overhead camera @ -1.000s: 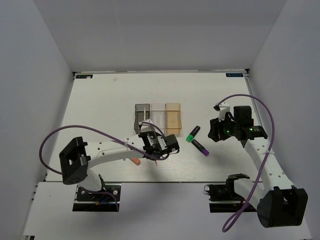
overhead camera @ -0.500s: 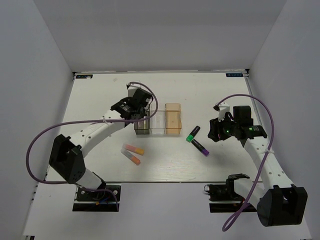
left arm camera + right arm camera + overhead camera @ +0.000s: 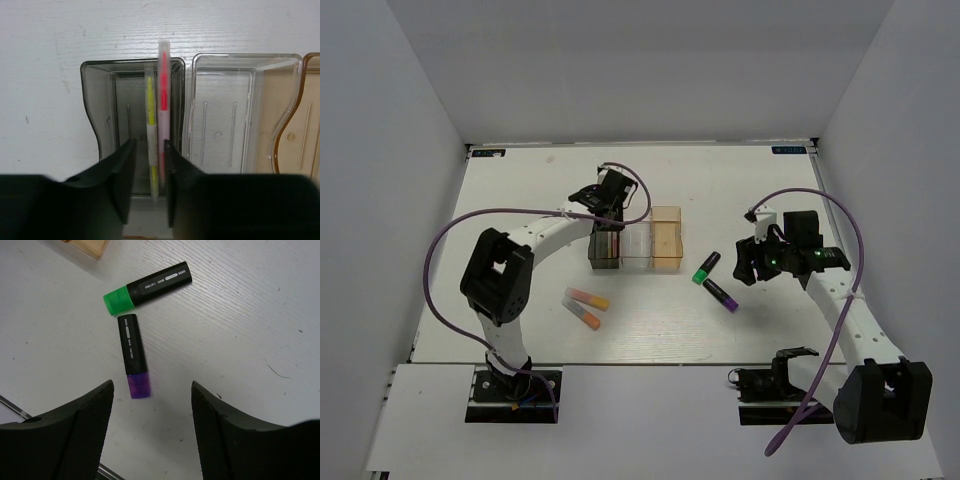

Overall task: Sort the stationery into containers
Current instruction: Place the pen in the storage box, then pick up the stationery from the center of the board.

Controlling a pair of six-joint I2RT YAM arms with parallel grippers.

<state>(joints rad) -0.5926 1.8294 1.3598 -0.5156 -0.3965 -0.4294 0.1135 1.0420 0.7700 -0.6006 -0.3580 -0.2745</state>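
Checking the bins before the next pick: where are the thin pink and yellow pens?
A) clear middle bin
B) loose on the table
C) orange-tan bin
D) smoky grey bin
D: the left wrist view shows the thin pink pen and the thin yellow pen side by side in the smoky grey bin; the clear bin beside it holds none.

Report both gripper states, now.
Left gripper: jaws slightly open, gripping nothing, over the dark grey bin.
Right gripper: jaws wide open, empty.
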